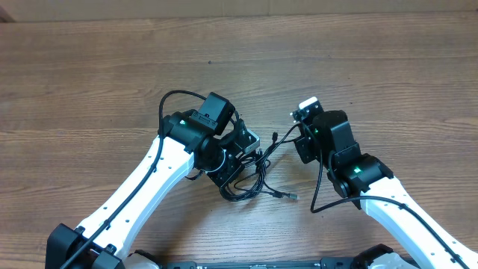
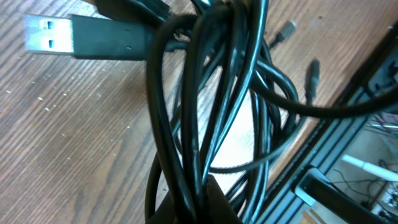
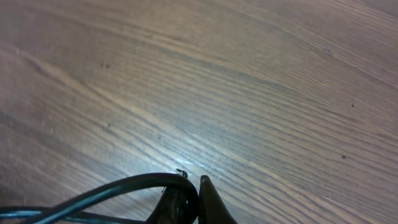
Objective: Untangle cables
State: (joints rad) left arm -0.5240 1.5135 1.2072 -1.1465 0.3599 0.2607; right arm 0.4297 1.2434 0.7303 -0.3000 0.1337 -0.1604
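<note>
Black cables (image 1: 259,179) bunch (partly hidden) under the left arm (image 1: 149,179).

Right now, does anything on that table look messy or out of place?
Only the cables: black cords knotted in one bundle above the table, loops crossing, a USB plug sticking out. The left gripper pinches the bundle; nothing looks broken.
</note>
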